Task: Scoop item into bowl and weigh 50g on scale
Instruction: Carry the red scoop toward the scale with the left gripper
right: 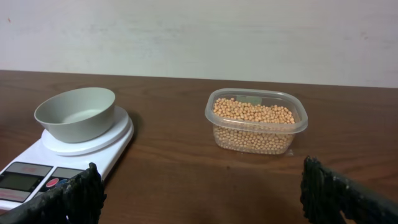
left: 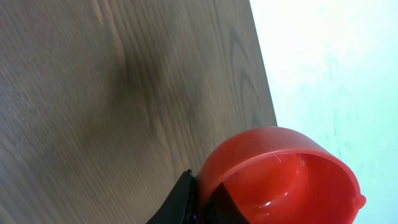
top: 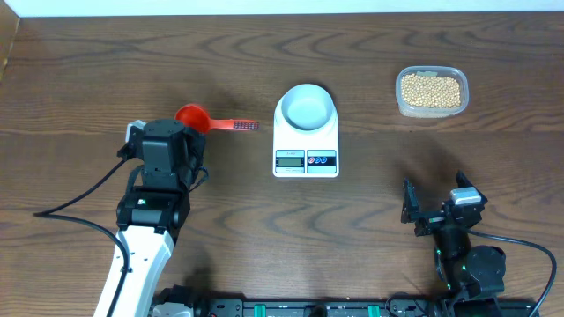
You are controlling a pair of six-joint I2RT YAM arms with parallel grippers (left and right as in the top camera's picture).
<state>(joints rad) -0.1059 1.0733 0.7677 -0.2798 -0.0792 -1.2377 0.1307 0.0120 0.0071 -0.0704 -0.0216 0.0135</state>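
1. Table (top: 88, 70): dark wood grain, bearing all the items below but the scoop.
2. Left arm: white and black, reaching in from the near-left edge. The left gripper (top: 182, 132) sits over the scoop's cup, jaws together. In the wrist view a black finger (left: 186, 200) lies against the cup's outer wall. The wall is pinched between the jaws.
3. Right arm: black, at the near-right edge, well apart from every item. The right gripper (right: 205, 198) has its jaws wide apart and holds nothing. It faces the tub and the scale.
4. Scale (top: 306, 146): white, at table centre, with the display and two round buttons on its near edge. The reading is too small to make out.
5. Tub (top: 399, 99): clear plastic, at the far right, well apart from the scale.
6. Bowl (top: 305, 107): pale, upright, centred on the scale's platform, with no beans in it.
7. Scoop (top: 216, 123): red, held in the air by the left gripper, left of the scale, cup to the left, handle pointing toward the scale without touching it.
8. Beans (top: 431, 90): tan-yellow, all in the tub, filling it partway.
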